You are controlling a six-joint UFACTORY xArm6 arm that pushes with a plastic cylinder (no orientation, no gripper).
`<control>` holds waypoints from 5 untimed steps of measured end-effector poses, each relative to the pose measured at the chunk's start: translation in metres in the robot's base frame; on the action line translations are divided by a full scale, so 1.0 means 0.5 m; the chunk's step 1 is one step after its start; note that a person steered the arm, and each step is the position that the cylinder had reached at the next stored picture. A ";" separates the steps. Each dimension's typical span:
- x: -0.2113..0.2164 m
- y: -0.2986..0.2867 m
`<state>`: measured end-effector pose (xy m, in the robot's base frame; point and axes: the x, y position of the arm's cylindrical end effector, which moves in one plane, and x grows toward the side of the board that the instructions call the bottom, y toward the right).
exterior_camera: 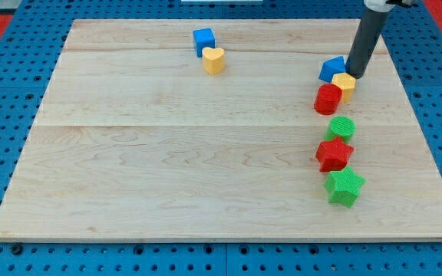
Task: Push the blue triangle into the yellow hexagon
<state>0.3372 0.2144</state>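
- We have no fingers to open or shut here, so there is no grip to tell of; we only have a dark rod, and our tip [356, 75] is down on the desk [167, 153].
- Our tip sits just beside the blue triangle [331, 69], on the side toward the view's right, and right above the yellow hexagon [344, 85].
- The blue triangle is near the desk's top right corner. The yellow hexagon looks like it touches the triangle, just below it and a bit to the right.
- A red cylinder [328, 99] is pressed close under the triangle too.
- We think the push is almost done or done, since the two blocks look joined.
- If a gap is left, our tip must go round to the triangle's top left side and give a small, slow push toward the hexagon.
- Far from the triangle, toward the view's left, sit a blue cube [203, 40] and a yellow heart [214, 59].
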 end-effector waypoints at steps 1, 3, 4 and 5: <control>-0.008 0.000; -0.022 -0.001; -0.035 -0.001; -0.035 -0.033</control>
